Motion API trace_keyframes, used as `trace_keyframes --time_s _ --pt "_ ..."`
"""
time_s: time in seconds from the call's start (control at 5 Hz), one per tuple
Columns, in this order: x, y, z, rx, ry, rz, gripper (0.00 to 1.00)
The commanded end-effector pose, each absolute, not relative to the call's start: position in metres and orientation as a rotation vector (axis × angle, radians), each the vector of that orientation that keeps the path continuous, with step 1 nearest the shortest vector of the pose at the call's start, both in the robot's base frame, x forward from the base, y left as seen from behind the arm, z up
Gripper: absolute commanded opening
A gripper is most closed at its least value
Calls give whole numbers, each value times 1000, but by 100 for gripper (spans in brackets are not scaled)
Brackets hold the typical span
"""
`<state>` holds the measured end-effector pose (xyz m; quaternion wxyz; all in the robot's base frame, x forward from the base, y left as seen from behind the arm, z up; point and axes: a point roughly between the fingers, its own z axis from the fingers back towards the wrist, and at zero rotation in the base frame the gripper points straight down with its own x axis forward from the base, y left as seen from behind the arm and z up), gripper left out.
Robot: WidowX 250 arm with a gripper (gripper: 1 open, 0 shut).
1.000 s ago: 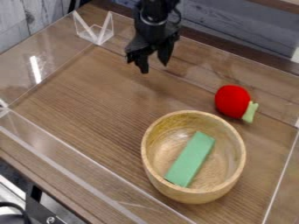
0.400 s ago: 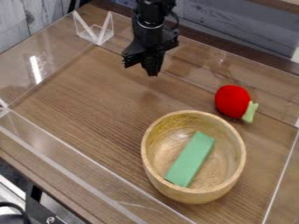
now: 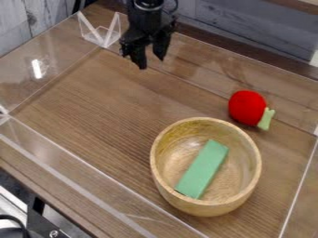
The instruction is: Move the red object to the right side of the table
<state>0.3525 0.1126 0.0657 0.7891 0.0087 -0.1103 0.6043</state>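
Note:
The red object (image 3: 250, 107), a small soft-looking strawberry-like toy with a pale green tip, lies on the table (image 3: 99, 112) near its right edge, just beyond the wooden bowl. My gripper (image 3: 140, 58) hangs far from it, up at the back left of the table, pointing down. Its dark fingers stand apart and nothing is between them.
A round light wooden bowl (image 3: 168, 177) with a flat green block (image 3: 203, 168) inside sits at the front right. Low clear acrylic walls (image 3: 99, 31) border the tabletop. Grey boards run behind the table.
The gripper shut its fingers, then opened them again, while it moved up and to the left, away from the red object. The toy and bowl stayed where they were.

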Motion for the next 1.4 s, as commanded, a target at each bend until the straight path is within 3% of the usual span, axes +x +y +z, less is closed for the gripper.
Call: trace_keyframes --time_s 0.0,0.6,1.2 --pt "356 123 103 -10 -343 1337 100" --pt "353 144 130 -17 -361 1257 100" --pt "356 144 118 41 -419 1066 100"
